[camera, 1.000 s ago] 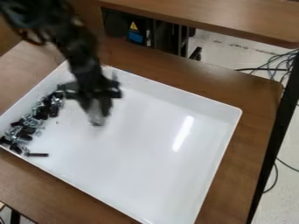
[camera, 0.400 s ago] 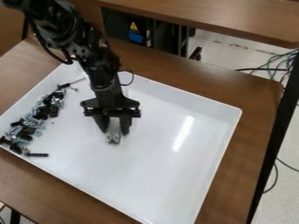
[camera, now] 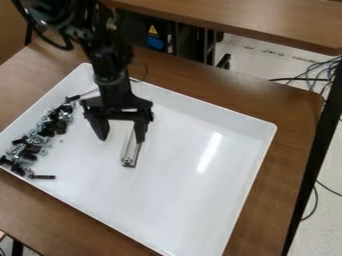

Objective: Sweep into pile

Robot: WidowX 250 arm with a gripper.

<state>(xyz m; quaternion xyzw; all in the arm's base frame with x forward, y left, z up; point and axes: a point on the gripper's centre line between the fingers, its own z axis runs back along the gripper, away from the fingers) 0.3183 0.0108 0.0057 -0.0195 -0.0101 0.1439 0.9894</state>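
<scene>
Hardware (camera: 47, 131) crowds one side of the white tray (camera: 174, 200), a metal bar (camera: 127, 157) lying near the released, spread tool (camera: 121, 140).

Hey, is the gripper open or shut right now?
Open. The gripper has its two fingers spread apart, with the white tray showing between them.

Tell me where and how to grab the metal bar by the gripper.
Probably around its middle, from above, one finger on each long side: the metal bar is long and narrow, with its long sides bare there, and the gripper hangs beside it, open.
</scene>
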